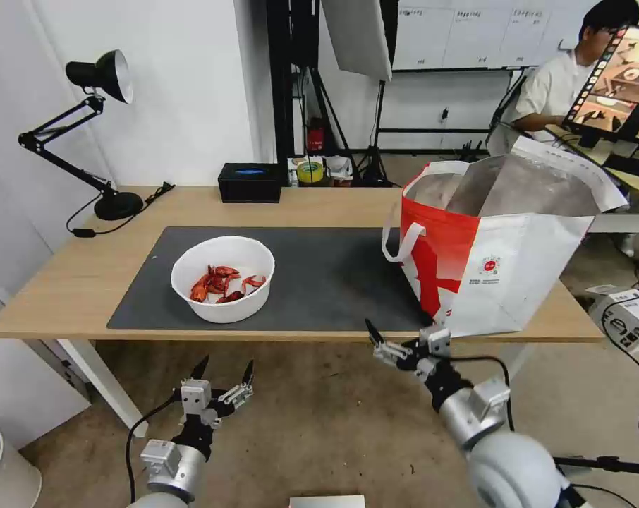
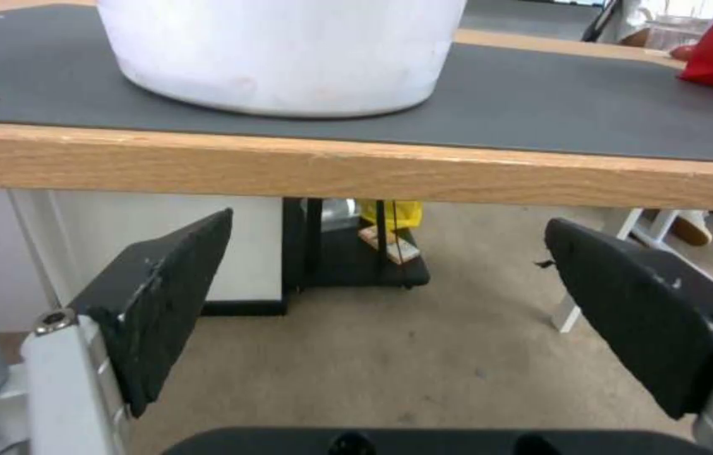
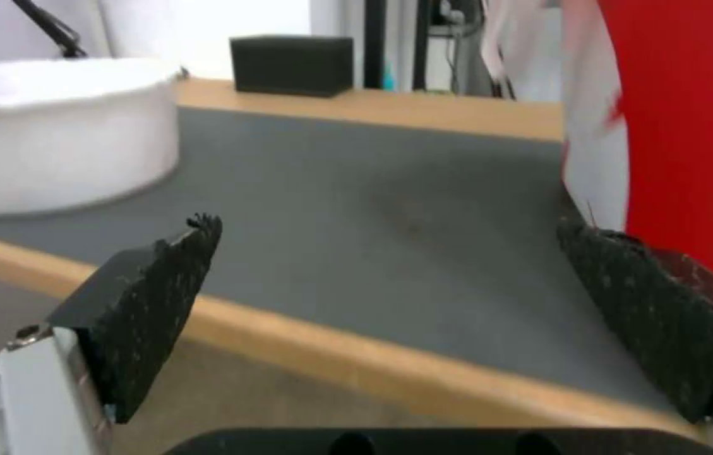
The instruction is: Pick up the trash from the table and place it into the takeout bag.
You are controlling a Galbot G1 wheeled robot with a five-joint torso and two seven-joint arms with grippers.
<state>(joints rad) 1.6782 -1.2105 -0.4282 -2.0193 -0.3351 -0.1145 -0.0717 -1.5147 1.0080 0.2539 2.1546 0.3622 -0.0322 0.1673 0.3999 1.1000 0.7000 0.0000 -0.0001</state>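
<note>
I see the bowl of crayfish shells (image 1: 223, 278) on the mat at 10 o'clock, takeout bag (image 1: 499, 247) at 2 o'clock on the tabletop (image 1: 65, 282). Left end effector (image 1: 221, 375) and right end effector (image 1: 403, 342), apparently at its front edge, gape empty.

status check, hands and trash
Left hand open, below table edge. Right hand open, beside bag. Bowl of shells on mat, untouched. Path clear.

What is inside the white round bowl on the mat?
Red crayfish shells lie in the white round bowl, piled toward its left side. Anything beneath the shells is covered and cannot be seen.
</note>
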